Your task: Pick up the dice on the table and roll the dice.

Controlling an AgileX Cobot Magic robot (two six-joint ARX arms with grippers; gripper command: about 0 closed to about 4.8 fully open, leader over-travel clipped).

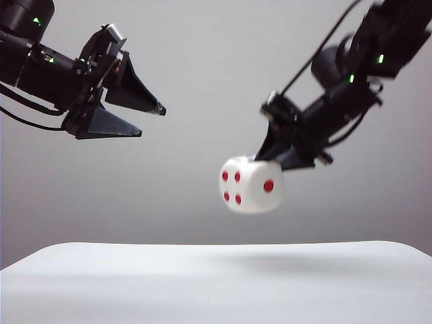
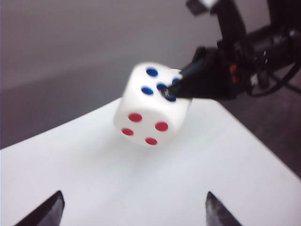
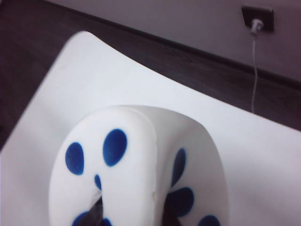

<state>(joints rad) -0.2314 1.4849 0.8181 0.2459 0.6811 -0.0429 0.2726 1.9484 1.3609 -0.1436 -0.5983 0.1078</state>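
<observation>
My right hand [image 1: 270,160] was clamped on the dice [image 1: 251,185], holding it in the air well above the table [image 1: 216,283], right of the middle in the exterior view. The fingers pinched it at its upper rear part; in the left wrist view one dark fingertip [image 2: 175,90] pressed on the blue-pip face. The dice [image 2: 151,104] hung tilted there, a face with four red pips toward that camera and blue pips on top. The exterior view showed a four-pip red face and a single red pip on the neighbouring face. It looked slightly blurred.

In the right wrist view the dice [image 3: 136,169] filled the lower frame, two blue-pip faces meeting at a rounded edge, finger ends only dark shapes beneath it. The table [image 3: 94,84] lay beyond it, with a wall socket [image 3: 257,18] and a white cable [image 3: 254,70] behind.

My left hand [image 1: 150,120] was wide open and empty, up in the air at the left, well apart from the dice. Its two fingertips [image 2: 47,212] showed over the table [image 2: 141,188].
</observation>
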